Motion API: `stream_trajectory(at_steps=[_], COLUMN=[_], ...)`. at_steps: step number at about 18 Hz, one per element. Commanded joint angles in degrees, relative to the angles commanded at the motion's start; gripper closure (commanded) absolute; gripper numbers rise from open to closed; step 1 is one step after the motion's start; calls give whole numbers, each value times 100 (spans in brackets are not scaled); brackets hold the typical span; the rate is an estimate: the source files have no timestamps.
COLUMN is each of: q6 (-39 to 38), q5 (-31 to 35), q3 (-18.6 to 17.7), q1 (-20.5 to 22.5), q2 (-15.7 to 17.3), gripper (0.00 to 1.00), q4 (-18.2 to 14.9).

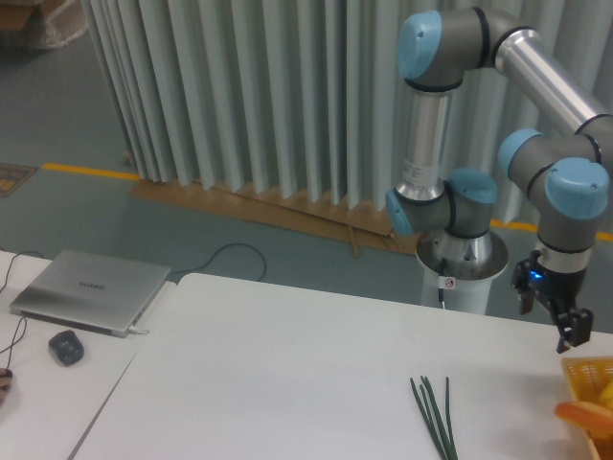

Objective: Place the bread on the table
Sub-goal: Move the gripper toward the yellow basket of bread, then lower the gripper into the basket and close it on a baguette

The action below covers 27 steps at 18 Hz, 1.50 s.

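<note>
The robot's gripper (573, 333) hangs near the right edge of the view, pointing down, just above the far rim of an orange basket (578, 367). Its fingers appear dark and spread apart; nothing is seen held in them. Below and slightly right of the gripper, the bread (586, 415) lies in the basket, its glossy orange-brown end showing, cut off by the picture edge. A yellow item (605, 392) sits beside it in the basket.

Down and to the left of the gripper, a bunch of green stalks (434, 414) lies flat on the white table (268, 374), well apart from the basket. The tabletop between the stalks and the basket is bare, and a wide bare stretch runs further left to the table's rounded corner.

Behind the gripper stands the arm's base (463, 273), with grey curtains (259, 91) beyond. Far left, on a separate desk, rest a closed laptop (88, 289) and a mouse (65, 346).
</note>
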Motion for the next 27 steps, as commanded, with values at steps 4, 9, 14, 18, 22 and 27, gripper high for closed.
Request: stream_trajectory(at_steps=[4, 9, 14, 18, 22, 27], q6=[166, 491, 536, 545, 545, 519], q5=[17, 18, 18, 18, 0, 9], q3=[8, 52, 9, 9, 0, 44], q1=[185, 430, 510, 545, 677, 695], q2=[-149, -360, -659, -712, -729, -826], gripper=[0, 0, 0, 0, 0, 0], q4=[407, 591, 846, 838, 847, 864])
